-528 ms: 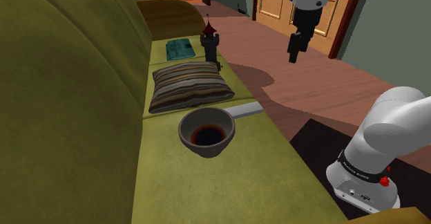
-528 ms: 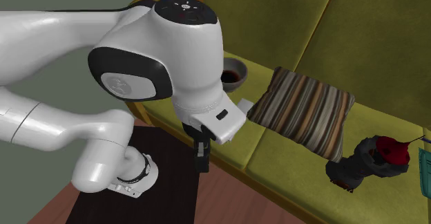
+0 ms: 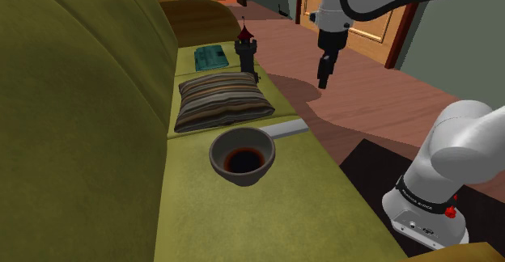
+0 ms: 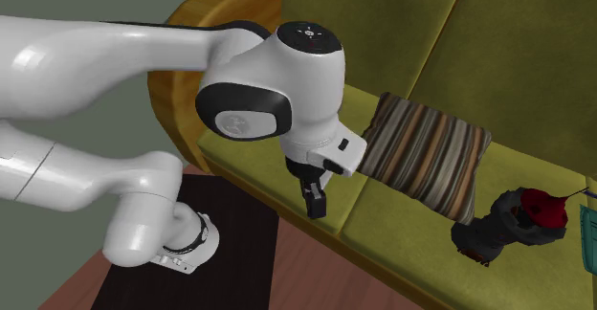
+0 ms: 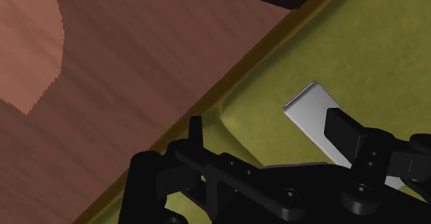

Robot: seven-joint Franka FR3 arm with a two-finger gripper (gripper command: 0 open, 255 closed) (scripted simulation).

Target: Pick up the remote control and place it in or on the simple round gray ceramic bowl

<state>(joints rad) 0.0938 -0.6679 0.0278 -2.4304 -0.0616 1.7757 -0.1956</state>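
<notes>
Hanging in the air near the front edge of the olive sofa (image 3: 97, 123), the black gripper (image 3: 324, 74) is recorded well apart from everything on the seat. In the wrist view its two fingers (image 5: 195, 129) are seen spread wide apart, with nothing clasped between them. The same gripper (image 4: 314, 203) is noted in the second exterior view, pointing down in front of the seat edge.

The remote control (image 3: 288, 128), drawn as a flat pale grey slab, is found lying on the seat cushion close to its front edge, just beside the bowl (image 3: 220, 165) on the shoulder view's right. Contact between the two cannot be confirmed. In the wrist view the remote control (image 5: 311, 108) is partly covered by one finger but is not gripped.

The bowl is grey with a dark reddish inside and is seated upright on the cushion. A striped pillow (image 3: 220, 100) is laid behind it, followed by a dark toy tower (image 3: 246, 52) and a teal book (image 3: 212, 57). A wooden floor (image 3: 364, 99) is observed beyond the sofa.
</notes>
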